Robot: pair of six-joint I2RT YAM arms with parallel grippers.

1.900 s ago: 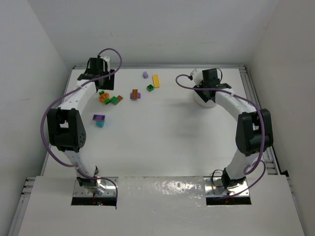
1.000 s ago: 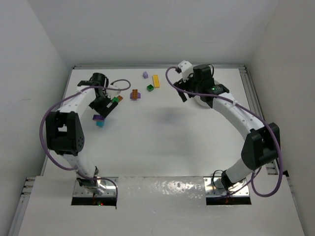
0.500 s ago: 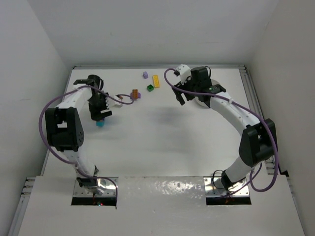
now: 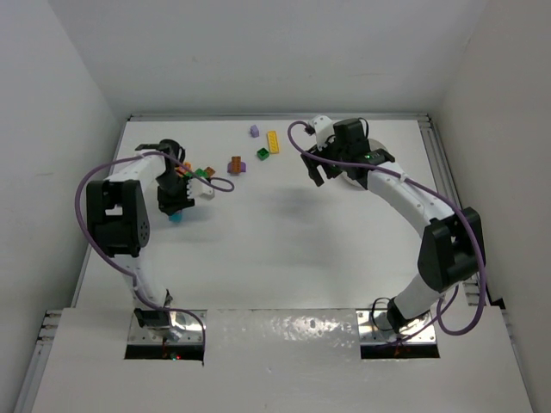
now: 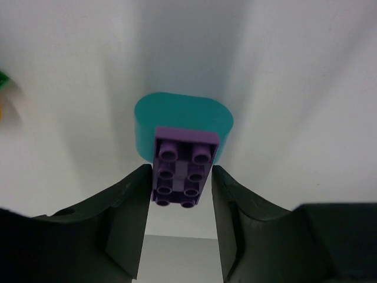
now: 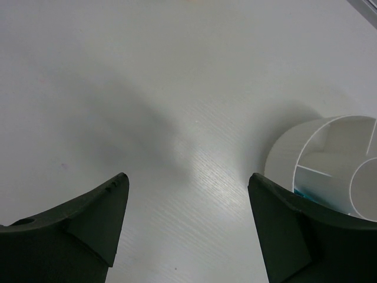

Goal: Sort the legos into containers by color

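This is a robotics lab test cell. A white table (image 4: 284, 249) is boxed in by plain white panels (image 4: 60, 103) along its left, far and right edges. Two white-and-black robot arms (image 4: 413, 202) are bolted to metal plates (image 4: 168, 334) at the near edge, and purple cables (image 4: 83, 202) loop along them. A metal rail (image 4: 448, 176) runs down the right edge. Small coloured legos (image 4: 273, 142) lie scattered near the far edge.

Studded brick (image 5: 184, 174) lies between the left gripper (image 5: 179, 180) fingers, with the rounded brick (image 5: 182, 112) touching its far end. Divided dish (image 6: 283, 159) lies right of the right gripper (image 6: 185, 183).
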